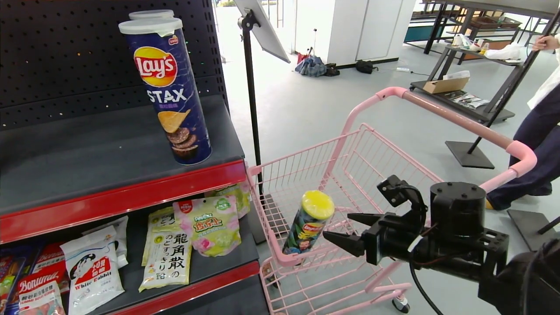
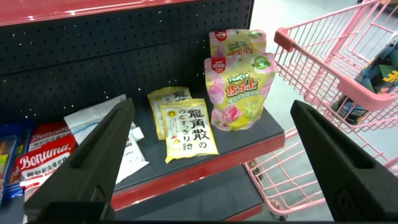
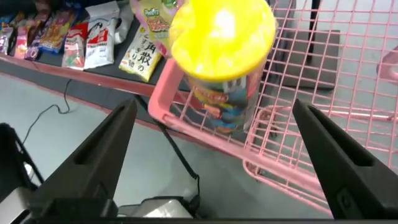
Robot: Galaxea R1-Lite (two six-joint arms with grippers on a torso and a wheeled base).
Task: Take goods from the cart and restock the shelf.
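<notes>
A pink wire cart (image 1: 350,148) stands to the right of the shelf unit. Inside it a chip can with a yellow lid (image 1: 308,221) leans against the cart's near-left corner; the same can (image 3: 224,59) sits straight ahead of my right gripper. My right gripper (image 1: 343,229) hovers open just right of the can, apart from it. On the upper shelf (image 1: 87,148) stand two tall dark-blue chip cans (image 1: 168,87), one behind the other. My left gripper (image 2: 211,162) is open in front of the lower shelf (image 2: 249,134), holding nothing.
The lower shelf holds snack bags: green-pink pouches (image 1: 214,223), yellow lozenge packs (image 1: 168,258), a white candy bag (image 1: 94,271). A black stand pole (image 1: 251,92) rises between shelf and cart. A person (image 1: 540,127) stands behind the cart's handle. Tables lie farther back.
</notes>
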